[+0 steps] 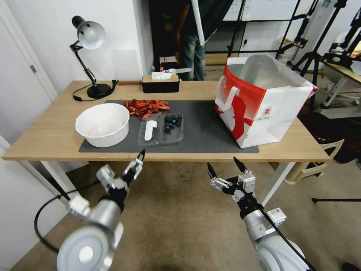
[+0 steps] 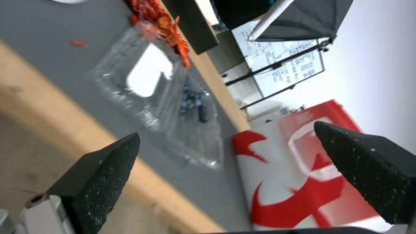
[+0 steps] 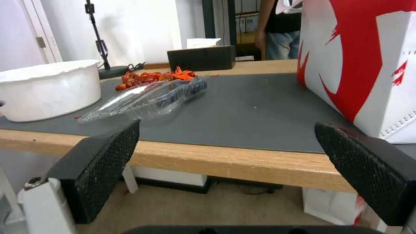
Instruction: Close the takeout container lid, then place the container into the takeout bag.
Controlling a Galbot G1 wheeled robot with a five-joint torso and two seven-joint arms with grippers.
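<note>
A clear plastic takeout container lies open on a dark mat atop a wooden table, blueberries in one half and its lid flat beside it, sticker up. A white bowl sits just to the left; a red-and-white takeout bag stands open well to the right. Both arms hang short of the table's front edge: the left gripper near the container, the right gripper further right, each with jaws spread and empty.
</note>
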